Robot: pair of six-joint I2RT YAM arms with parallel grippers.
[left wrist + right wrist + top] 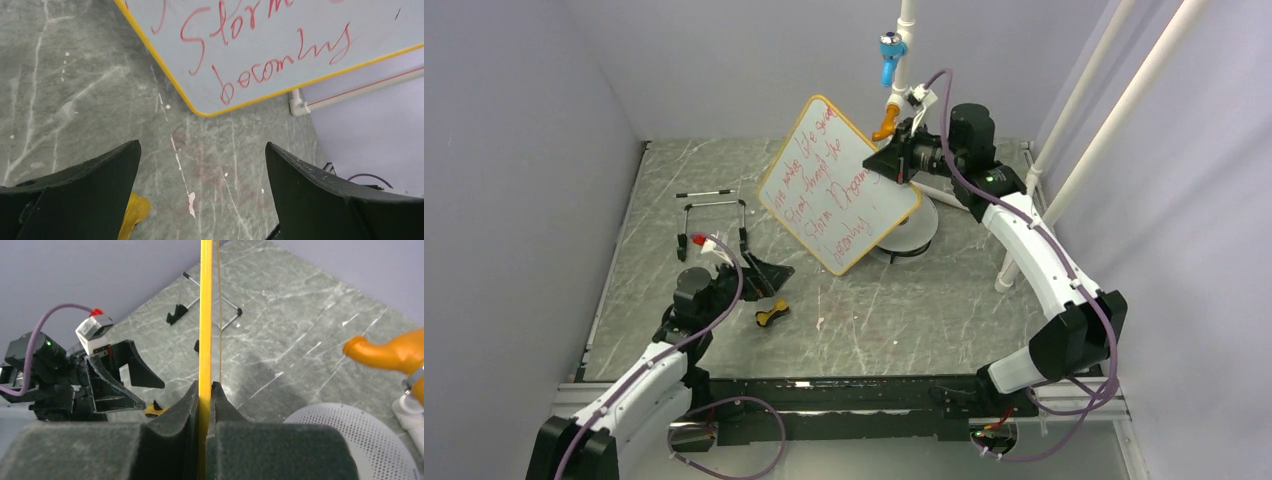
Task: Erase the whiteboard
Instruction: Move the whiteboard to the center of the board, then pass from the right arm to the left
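We've got the whiteboard (839, 185) held up tilted mid-table w/ the right gripper (204, 385) clamped on its right edge, so its written face lies just right of our left gripper (201, 145), wide open & empty, nearer its lower corner.

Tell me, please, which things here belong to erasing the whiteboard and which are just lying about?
Job: whiteboard, red writing unerased; right gripper, shut on its edge; left gripper, open and empty.
Lying about: wire stand; round perforated disc; small yellow item, use unclear.
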